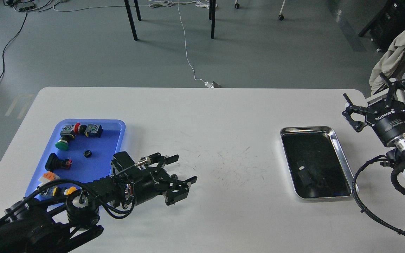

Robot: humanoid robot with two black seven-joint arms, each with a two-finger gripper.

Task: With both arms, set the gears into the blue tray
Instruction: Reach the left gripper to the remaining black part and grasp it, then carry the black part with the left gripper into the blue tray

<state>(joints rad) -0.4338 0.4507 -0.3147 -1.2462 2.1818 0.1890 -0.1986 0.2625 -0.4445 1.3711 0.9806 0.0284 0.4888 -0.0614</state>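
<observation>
Left pincer (185, 170) label unreadable, perhaps blurred; right pincer (374, 102) reads ROBOTIQ.

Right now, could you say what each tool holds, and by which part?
Nothing gripped: left tool and right tool both open; a gear lies near the left.

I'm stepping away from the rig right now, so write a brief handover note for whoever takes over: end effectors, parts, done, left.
Left end effector: open, low over the table just right of the blue tray, with a small gear between its fingers, not clamped.
Right end effector: open, empty, raised at the table's right edge beside the silver tray.
Done: one gear lies in the blue tray among the push-button switches.
Left: grip the gear at the left end effector and move it into the blue tray. A dark part in the silver tray cannot be identified.
</observation>
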